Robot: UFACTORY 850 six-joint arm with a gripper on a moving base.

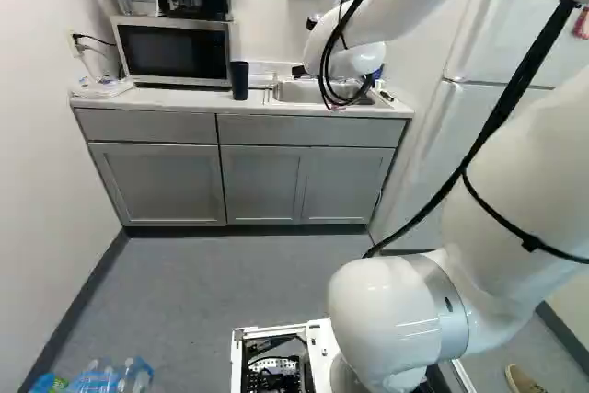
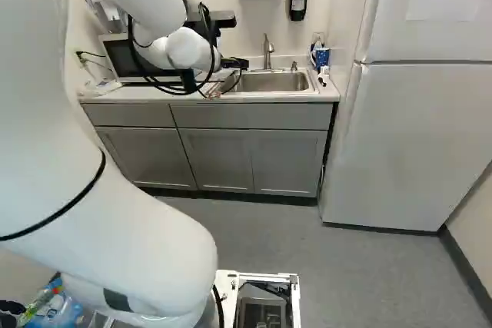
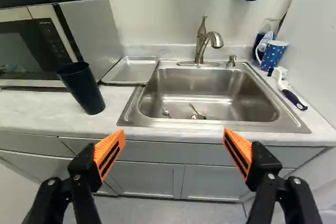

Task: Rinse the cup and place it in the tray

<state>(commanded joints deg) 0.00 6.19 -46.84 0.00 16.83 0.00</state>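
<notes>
My gripper (image 2: 234, 63) is mostly hidden behind the arm's wrist in the right base view. In the wrist view the gripper (image 3: 174, 136) stands open, orange pads wide apart with nothing between them, before the counter and sink. A dark, tall cup (image 3: 82, 88) stands on the counter beyond one finger, beside the microwave; the left base view shows this cup (image 1: 240, 81) upright. Behind it a shallow metal tray (image 3: 129, 71) lies between microwave and sink. The steel sink (image 3: 212, 95) holds small spoon-like metal things near its drain. Its faucet (image 3: 201, 43) rises at the back.
A dotted blue mug (image 3: 274, 55), a bottle and a brush (image 3: 290, 94) are by the sink's far side. A microwave (image 1: 175, 52) stands on the counter (image 1: 313, 108). The refrigerator (image 2: 419, 144) flanks the cabinets. Plastic bottles (image 1: 115, 379) are low beside the base.
</notes>
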